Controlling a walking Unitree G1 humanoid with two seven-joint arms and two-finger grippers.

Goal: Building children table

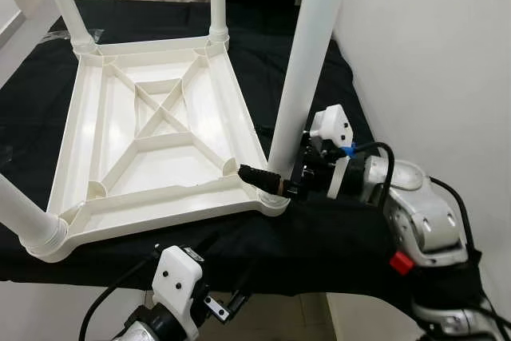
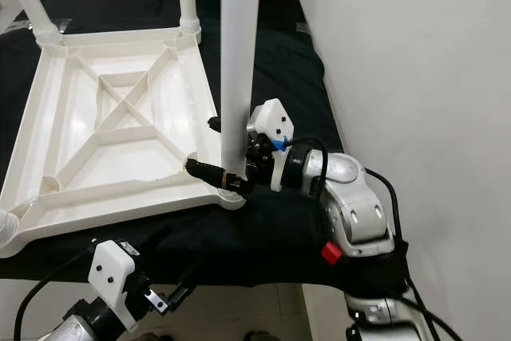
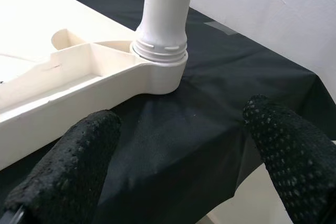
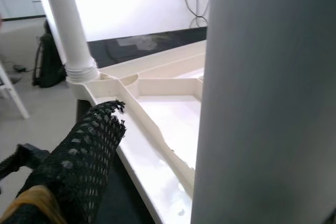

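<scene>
Tabletop (image 1: pixel 160 129): upside down on the black-covered bench (image 1: pixel 319 237), so legs go in from above.
Right end effector (image 1: pixel 275 180): my fingers are open around the near-right leg (image 1: pixel 299 77), which stands upright in its socket.
Left end effector (image 3: pixel 178 150): spread wide, empty, near edge.

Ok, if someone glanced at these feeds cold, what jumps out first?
The upside-down white table top on the black cloth, legs pointing up from its corners. Next, the right gripper open around the near-right leg just above its socket, by the white wall. The left gripper hangs open below the cloth's near edge, looking at that same corner.
</scene>
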